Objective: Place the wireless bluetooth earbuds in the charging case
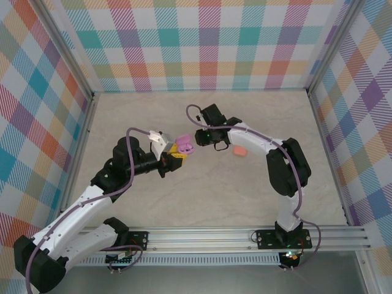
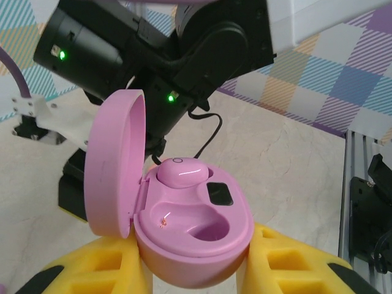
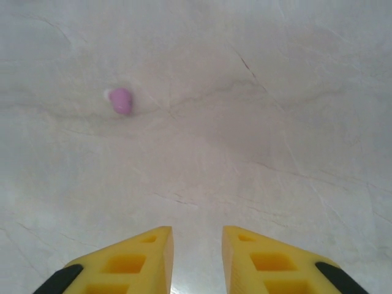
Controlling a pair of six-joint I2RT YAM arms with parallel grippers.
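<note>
My left gripper (image 1: 177, 152) (image 2: 196, 251) is shut on the open pink-purple charging case (image 2: 202, 245) (image 1: 184, 146), its yellow fingers (image 2: 288, 263) pressing both sides. The lid (image 2: 113, 165) stands up on the left. One purple earbud (image 2: 182, 171) sits in the far socket; the near socket (image 2: 205, 228) is empty. My right gripper (image 1: 199, 136) (image 3: 197, 236) hovers just right of the case, open, with nothing between its fingers. In the right wrist view a loose purple earbud (image 3: 121, 100) lies on the table ahead and to the left.
A small salmon-orange rounded piece (image 1: 239, 150), likely a second case, lies on the table right of the right gripper. Checkered walls (image 1: 196, 43) enclose the pale marble tabletop (image 1: 245, 196). The metal rail (image 1: 245, 236) runs along the near edge.
</note>
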